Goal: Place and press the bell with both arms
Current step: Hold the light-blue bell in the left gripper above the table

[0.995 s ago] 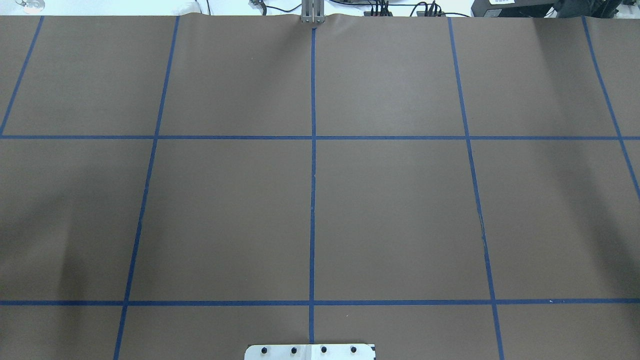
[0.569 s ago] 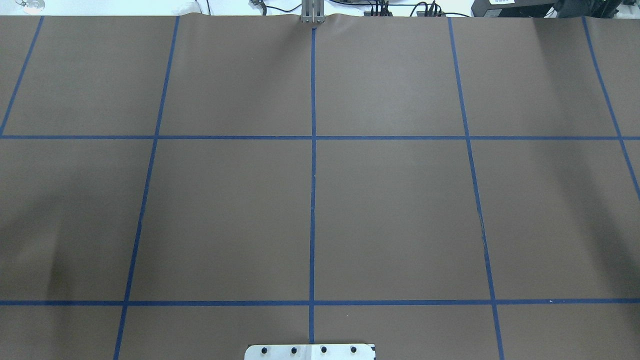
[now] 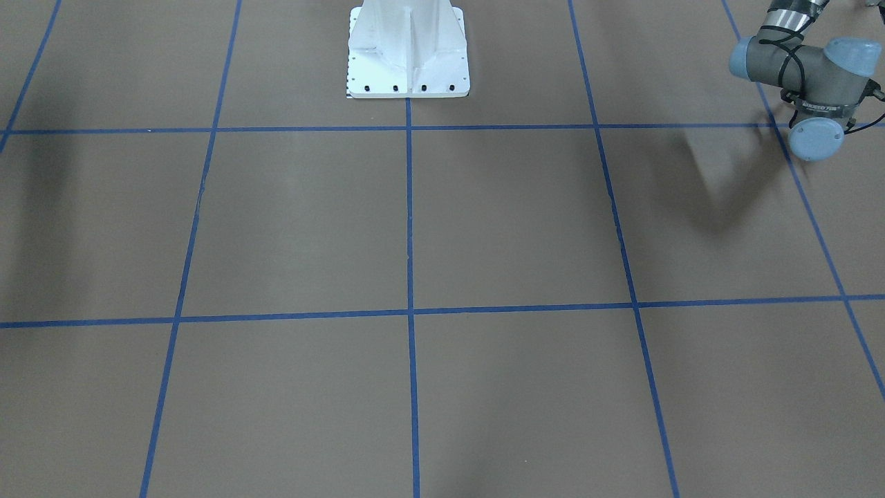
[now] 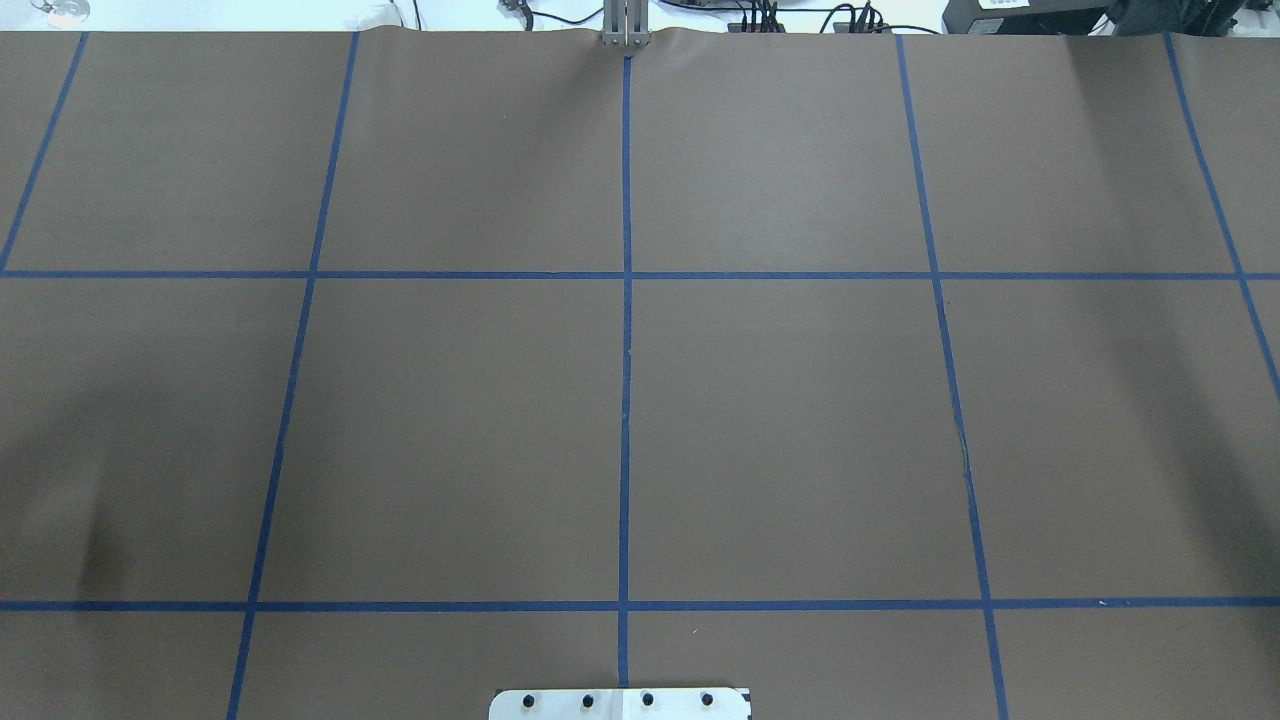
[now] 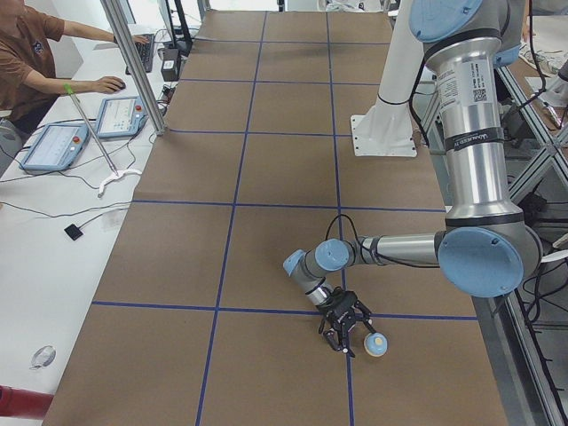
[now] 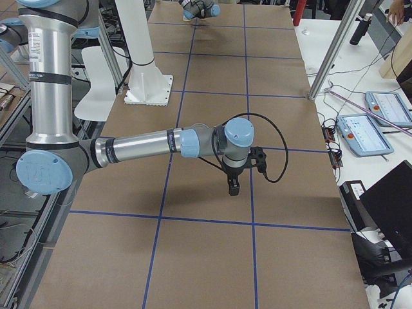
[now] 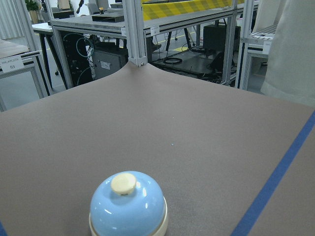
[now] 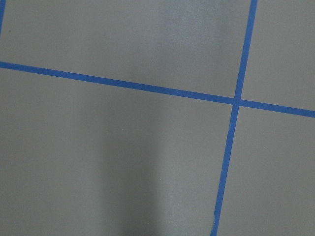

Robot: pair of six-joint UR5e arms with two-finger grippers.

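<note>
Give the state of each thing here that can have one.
Bell: upright on the table, button up, not gripped.
Left pincer: low over the table, beside the bell; open.
Right pincer: pointing down above the table; open or shut cannot be told.

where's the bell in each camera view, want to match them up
Front-facing: not in it.
Overhead: not in it.
Exterior left: the bell sits low, right of centre, just beside the left gripper.
Exterior right: the bell is at the top edge, left of centre, by the left gripper.
Left wrist: the bell is at the bottom edge, left of centre.
Right wrist: not in it.
Shared landmark: the blue tape grid; one of its lines runs near the bell in all views that show it.
</note>
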